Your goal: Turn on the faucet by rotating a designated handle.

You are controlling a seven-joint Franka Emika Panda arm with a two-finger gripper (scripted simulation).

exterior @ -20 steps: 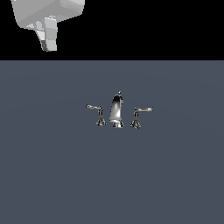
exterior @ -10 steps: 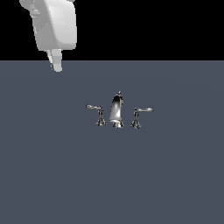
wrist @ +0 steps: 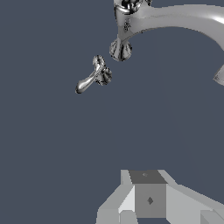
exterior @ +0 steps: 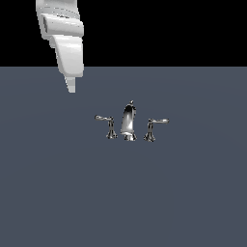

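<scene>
Now the hand (exterior: 71, 88) has descended over the last second from the upper edge of the exterior view toward the bench (exterior: 58, 193), yet it hangs well apart from the faucet (exterior: 129, 123). Its finger spacing cannot be told; it holds nothing. The handle (exterior: 107, 125), a lever on a flared post, stands ahead of and below the hand, just beside the spout (wrist: 175, 19). Judged from this, the approach has begun and no rotation has started.

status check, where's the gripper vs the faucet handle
Gripper high, off to exterior view's left, jaw state unclear. Handle untouched. Nothing in the way.
</scene>
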